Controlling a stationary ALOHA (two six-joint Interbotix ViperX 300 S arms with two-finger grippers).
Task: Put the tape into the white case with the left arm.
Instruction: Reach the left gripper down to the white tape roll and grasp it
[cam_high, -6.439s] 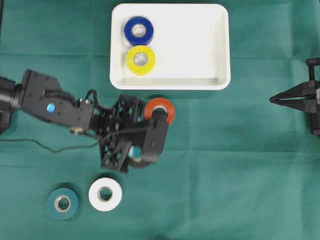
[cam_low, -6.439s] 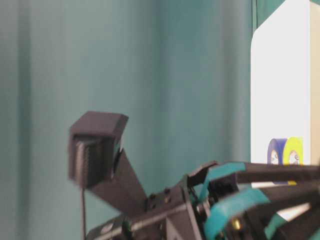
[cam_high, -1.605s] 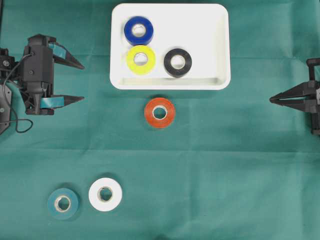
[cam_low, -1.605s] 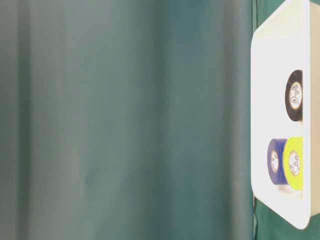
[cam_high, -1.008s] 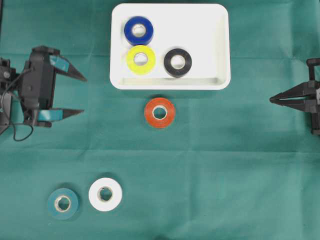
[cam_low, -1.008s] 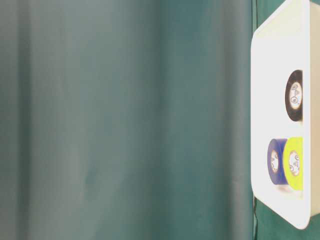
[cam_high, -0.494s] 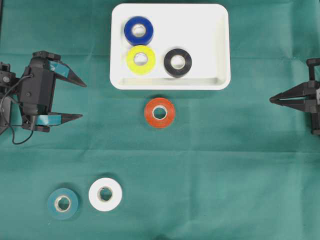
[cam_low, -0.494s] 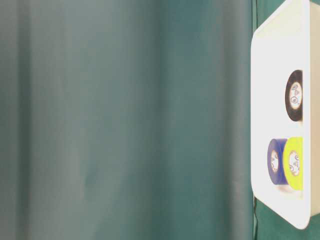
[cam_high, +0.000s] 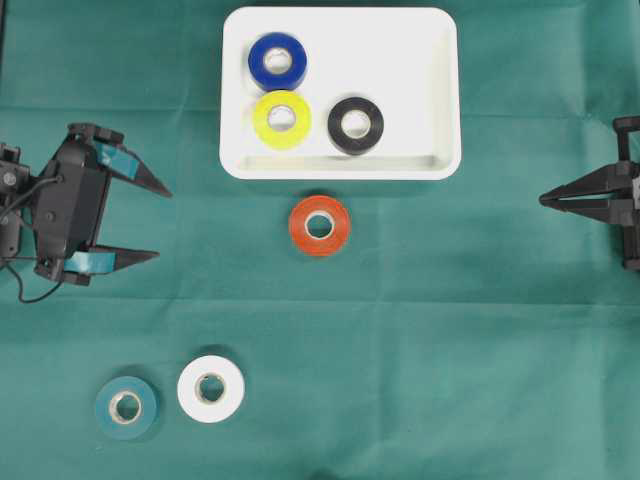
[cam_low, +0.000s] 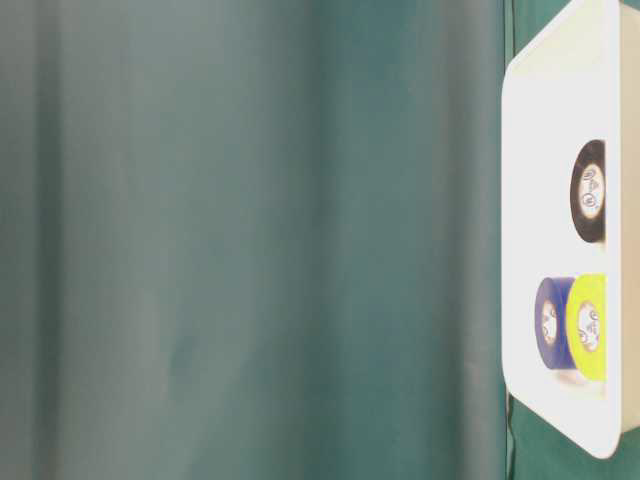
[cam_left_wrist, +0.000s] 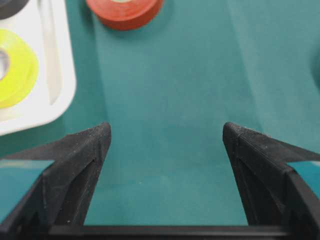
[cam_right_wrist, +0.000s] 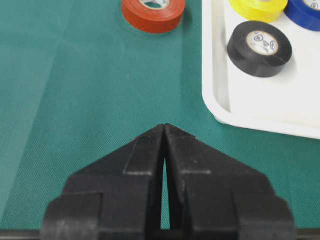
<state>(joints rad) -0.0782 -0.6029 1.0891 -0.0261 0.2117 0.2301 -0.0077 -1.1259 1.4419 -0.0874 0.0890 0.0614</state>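
The white case (cam_high: 440, 90) lies at the top middle of the green cloth and holds a blue tape (cam_high: 277, 61), a yellow tape (cam_high: 282, 119) and a black tape (cam_high: 355, 125). An orange-red tape (cam_high: 320, 225) lies flat on the cloth just below the case. My left gripper (cam_high: 162, 222) hovers at the far left with its teal-striped fingers spread wide and nothing between them. In the left wrist view the gripper (cam_left_wrist: 166, 131) frames bare cloth, with the orange-red tape (cam_left_wrist: 124, 11) far ahead. My right gripper (cam_high: 543, 199) rests shut at the right edge.
A white tape (cam_high: 211, 388) and a teal tape (cam_high: 126, 407) lie side by side at the bottom left. A thin black cable (cam_high: 20, 290) trails from the left arm. The table-level view shows the case (cam_low: 540, 150) and a green curtain.
The open left gripper has moved up and to the left in the overhead view. The black tape is now in the case; the other tapes and the right arm have not moved.
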